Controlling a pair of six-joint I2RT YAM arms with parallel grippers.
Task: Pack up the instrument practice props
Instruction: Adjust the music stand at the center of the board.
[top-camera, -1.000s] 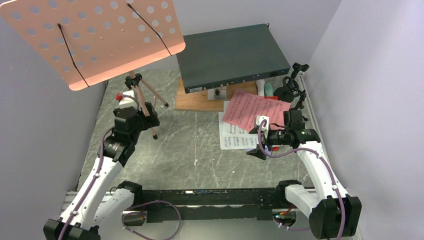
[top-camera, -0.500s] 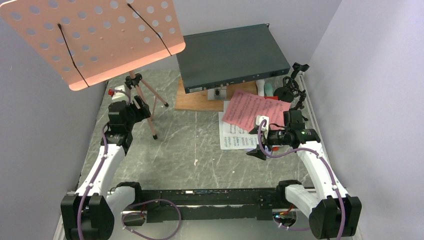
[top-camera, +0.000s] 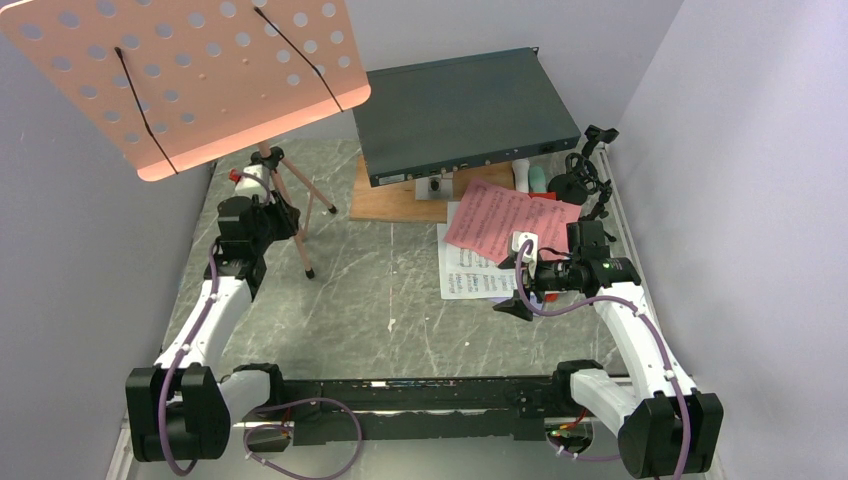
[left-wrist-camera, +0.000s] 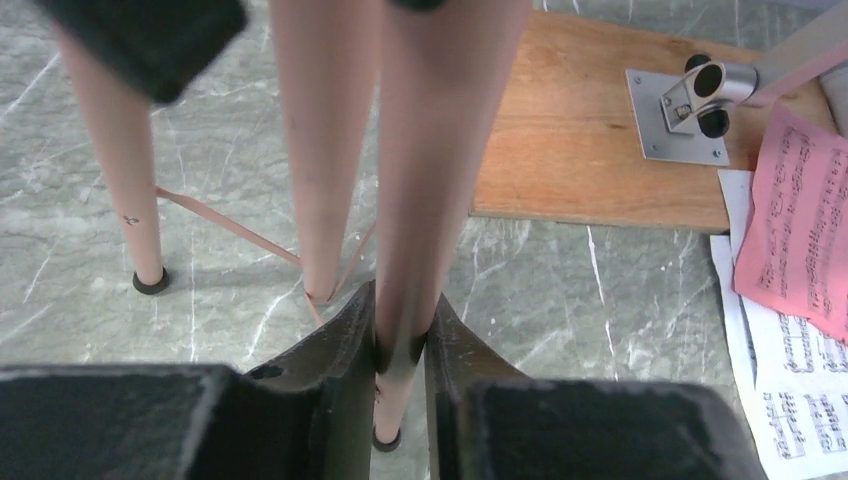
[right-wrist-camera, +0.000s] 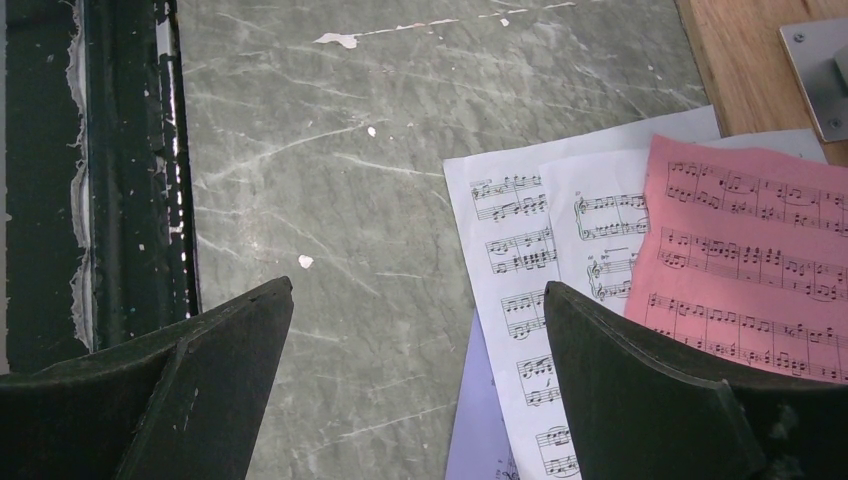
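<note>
The salmon-pink perforated music stand (top-camera: 190, 80) stands on its tripod at the back left. My left gripper (top-camera: 264, 205) is at the tripod, and in the left wrist view it (left-wrist-camera: 400, 325) is shut on one pink leg (left-wrist-camera: 430, 200), with the leg's black foot just below the jaws. Sheet-music pages lie at the right: a pink page (top-camera: 505, 220) over white ones (top-camera: 458, 272). My right gripper (top-camera: 517, 276) hovers open over their front edge, holding nothing. A small black mic stand (top-camera: 582, 185) and white and mint tubes (top-camera: 530, 177) sit at the back right.
A dark grey flat box (top-camera: 465, 110) is held up above a wooden board (top-camera: 395, 203) at the back, with a metal bracket (left-wrist-camera: 690, 110) on the board. Lilac walls close in on both sides. A lavender page (right-wrist-camera: 480, 420) peeks from under the white sheets.
My left arm swung in toward the tripod and its jaws went from wide open to shut on a leg. The right arm has not moved.
</note>
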